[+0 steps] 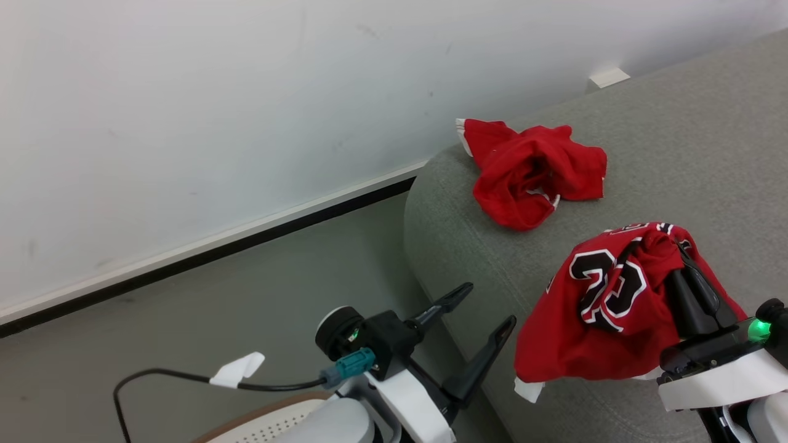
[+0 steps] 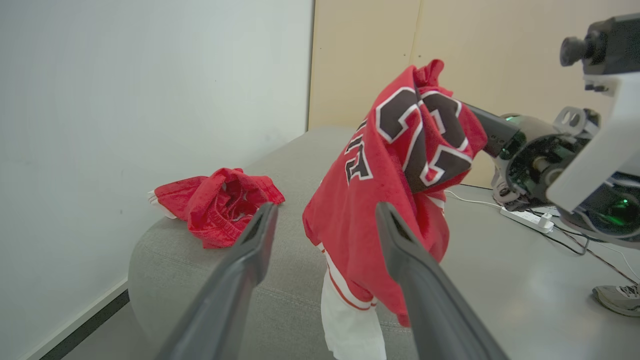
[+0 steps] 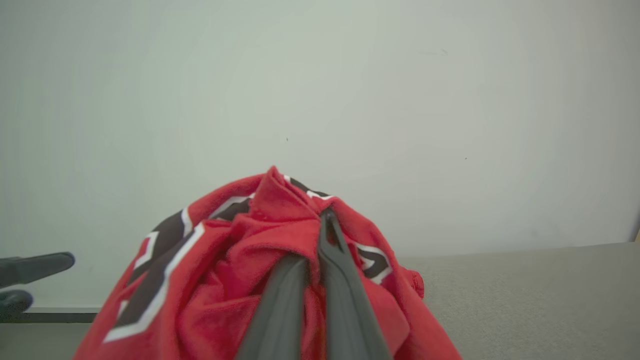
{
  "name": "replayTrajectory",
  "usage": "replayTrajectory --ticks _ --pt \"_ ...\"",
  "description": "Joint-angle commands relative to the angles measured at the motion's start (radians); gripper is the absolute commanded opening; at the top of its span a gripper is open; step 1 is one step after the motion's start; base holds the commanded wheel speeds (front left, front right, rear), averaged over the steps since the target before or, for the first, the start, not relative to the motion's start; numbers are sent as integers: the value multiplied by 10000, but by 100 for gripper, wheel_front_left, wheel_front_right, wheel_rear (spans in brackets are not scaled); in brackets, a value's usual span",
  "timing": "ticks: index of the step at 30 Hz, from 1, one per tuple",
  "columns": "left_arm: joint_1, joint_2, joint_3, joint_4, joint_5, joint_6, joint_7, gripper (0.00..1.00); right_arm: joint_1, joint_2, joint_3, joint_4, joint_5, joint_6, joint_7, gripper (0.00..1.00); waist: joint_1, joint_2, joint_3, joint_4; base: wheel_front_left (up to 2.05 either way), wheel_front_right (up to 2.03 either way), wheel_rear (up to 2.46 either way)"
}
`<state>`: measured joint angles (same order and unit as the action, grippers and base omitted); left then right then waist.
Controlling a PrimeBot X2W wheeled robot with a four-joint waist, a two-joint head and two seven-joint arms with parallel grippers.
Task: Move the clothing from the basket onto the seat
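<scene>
Currently my right tool (image 1: 680,258) pinches the jersey (image 1: 603,320) by a bunched fold over the seat (image 1: 677,154) at four o'clock, I reckon to drop it beside the crumpled red garment (image 1: 535,172) (left tool (image 1: 489,303) spread, empty).

A red numbered jersey (image 2: 380,200) is held up over the grey seat (image 2: 300,150) — bunched at its top around the right gripper (image 2: 440,87), whose fingers are closed on it. A second red garment (image 2: 215,205) is seen crumpled on the seat, near the wall (image 2: 150,90). The left gripper (image 2: 325,210) is shown with fingers spread wide apart.
</scene>
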<state>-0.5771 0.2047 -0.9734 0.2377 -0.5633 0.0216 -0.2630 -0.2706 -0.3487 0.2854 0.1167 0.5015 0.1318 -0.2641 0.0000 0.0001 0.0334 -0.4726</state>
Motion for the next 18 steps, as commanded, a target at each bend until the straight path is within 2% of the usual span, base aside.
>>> replayTrajectory --ticks 1,11,18 --pt "-56 27 19 42 107 22 -9 100 117 7 -96 -104 -30 -23 2 0 0 -1 118 -308 0 0 0" --pt "-163 -56 26 233 292 -116 -15 100 -37 -18 -357 -311 -130 -23 2 0 0 -1 432 -447 0 0 0" --pt "-547 -115 -48 237 400 -208 66 100 -815 -313 -1080 -186 -449 -24 2 0 0 -1 1194 124 0 0 0"
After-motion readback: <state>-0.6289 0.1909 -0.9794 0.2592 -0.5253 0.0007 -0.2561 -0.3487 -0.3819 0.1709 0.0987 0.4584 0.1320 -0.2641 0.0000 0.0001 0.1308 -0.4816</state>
